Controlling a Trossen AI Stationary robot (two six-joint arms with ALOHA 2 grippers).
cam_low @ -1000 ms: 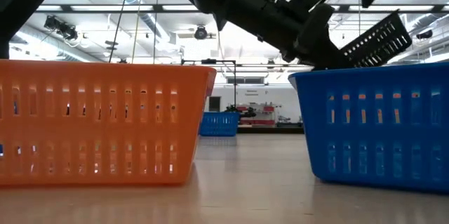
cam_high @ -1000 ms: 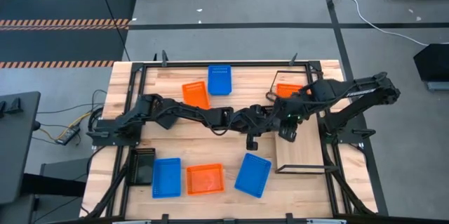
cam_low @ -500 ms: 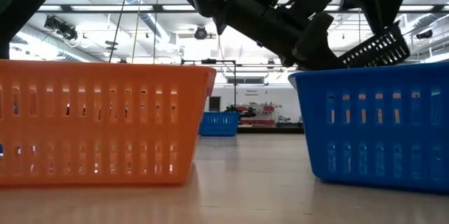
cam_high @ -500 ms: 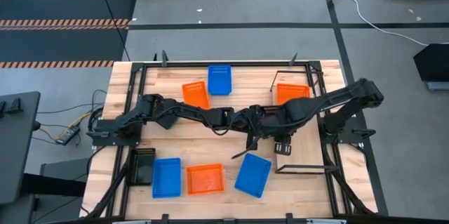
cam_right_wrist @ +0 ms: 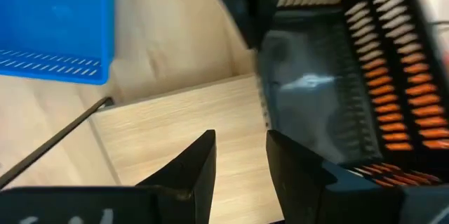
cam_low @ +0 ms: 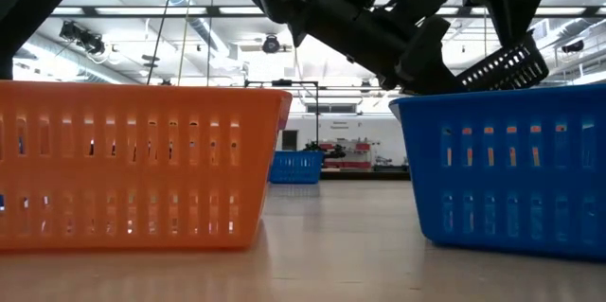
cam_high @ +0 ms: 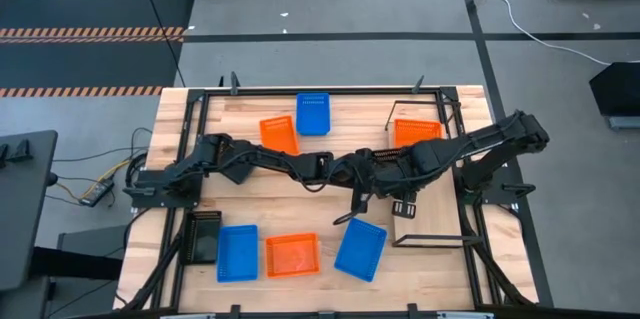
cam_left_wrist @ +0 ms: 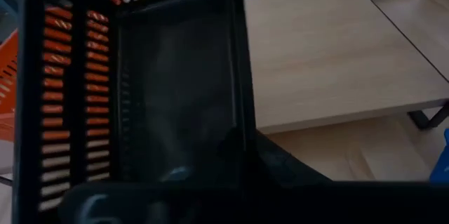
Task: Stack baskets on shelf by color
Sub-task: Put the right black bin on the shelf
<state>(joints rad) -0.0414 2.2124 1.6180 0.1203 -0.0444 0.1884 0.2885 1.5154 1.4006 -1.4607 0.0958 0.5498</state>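
My left gripper (cam_high: 375, 164) is clamped on the rim of a black basket (cam_left_wrist: 168, 90), which I hold up off the table, tilted, at the left edge of the shelf (cam_high: 432, 214). In the low view the black basket (cam_low: 502, 63) hangs in the air above the near blue basket (cam_low: 502, 165). In my left wrist view the shelf board (cam_left_wrist: 323, 48) lies just beyond the held basket, and orange shows through its mesh wall.

My right gripper (cam_right_wrist: 238, 157) reaches in from the right over the shelf, its fingers (cam_right_wrist: 193, 164) set partly apart and holding nothing. The black basket (cam_right_wrist: 337, 76) is just ahead of those fingers, near them but not between them.

An orange basket (cam_high: 417, 131) sits at the far end of the shelf. Left of it, on the far part of the table (cam_high: 250, 209), stand another orange basket (cam_high: 279, 134) and a blue basket (cam_high: 313, 113) side by side. Along the near edge, from left to right, lie a second black basket (cam_high: 203, 236), a blue basket (cam_high: 238, 253), an orange basket (cam_high: 292, 255) and a tilted blue basket (cam_high: 361, 249), this last one just near of my left gripper.
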